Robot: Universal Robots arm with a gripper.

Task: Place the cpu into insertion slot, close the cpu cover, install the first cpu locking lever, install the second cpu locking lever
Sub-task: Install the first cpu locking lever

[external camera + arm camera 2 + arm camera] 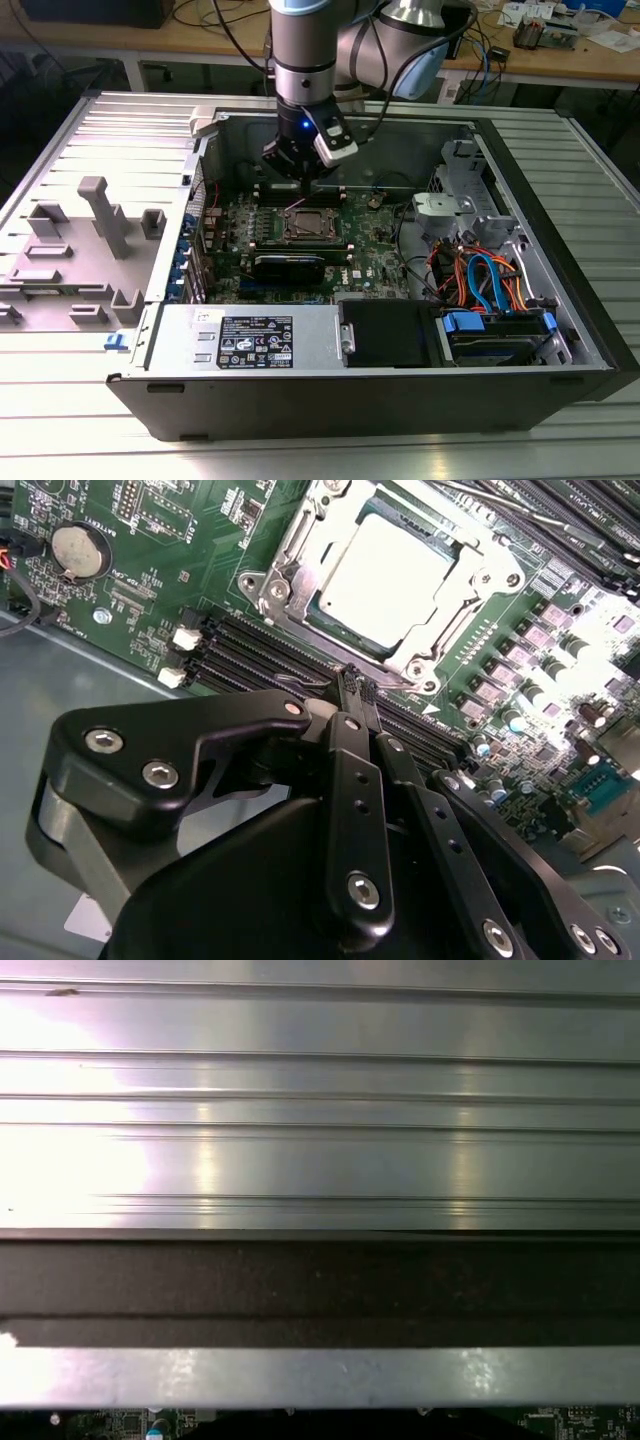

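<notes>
Your gripper [303,178] hangs inside the open case [300,400], low over the board [375,235] and just off one edge of the slot [290,226], on the side towards the top of the exterior view. In the second wrist view you can see its fingers [350,750] drawn together, tips all but meeting, with nothing visible between them. The tips sit over the memory slots [255,652], close beside the socket's edge; whether they touch anything there you cannot tell. The cpu [390,575] lies flat in the slot, its pale metal top showing through the window of the cover [300,538], which is down around it. A coin battery [80,548] sits well apart from the socket. In the first wrist view you look along the ribbed metal table [320,1090] and the dark rim of the case
</notes>
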